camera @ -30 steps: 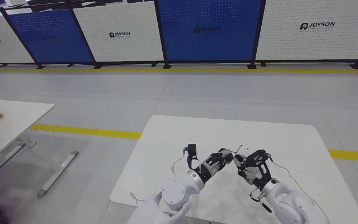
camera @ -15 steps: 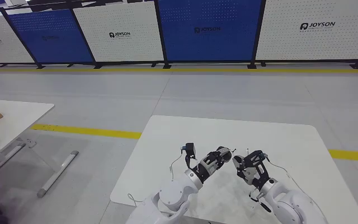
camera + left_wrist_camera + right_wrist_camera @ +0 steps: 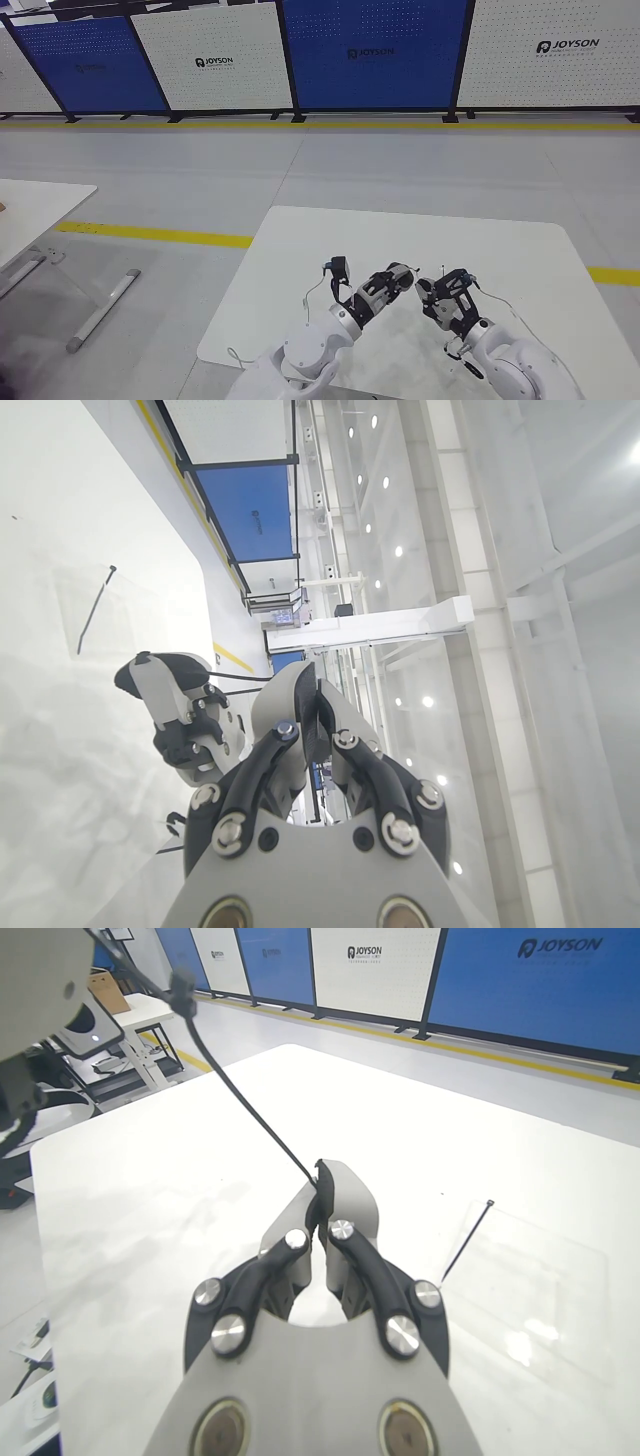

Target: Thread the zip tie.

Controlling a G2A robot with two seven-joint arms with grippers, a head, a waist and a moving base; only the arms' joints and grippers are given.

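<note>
Right gripper (image 3: 320, 1178): clamped on the tie (image 3: 250, 1103) by one end, strap up off the table (image 3: 400, 1128), likely to free it for threading.
Left gripper (image 3: 310, 687): pinched shut just beside; any grip on it, unclear.
Spare tie (image 3: 467, 1238): lay flat beyond.

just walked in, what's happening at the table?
Both arms hold one black zip tie above the white table. The right gripper is shut on one end; the left gripper, also shut, appears to hold the other. A spare zip tie lies on the table, untouched.
</note>
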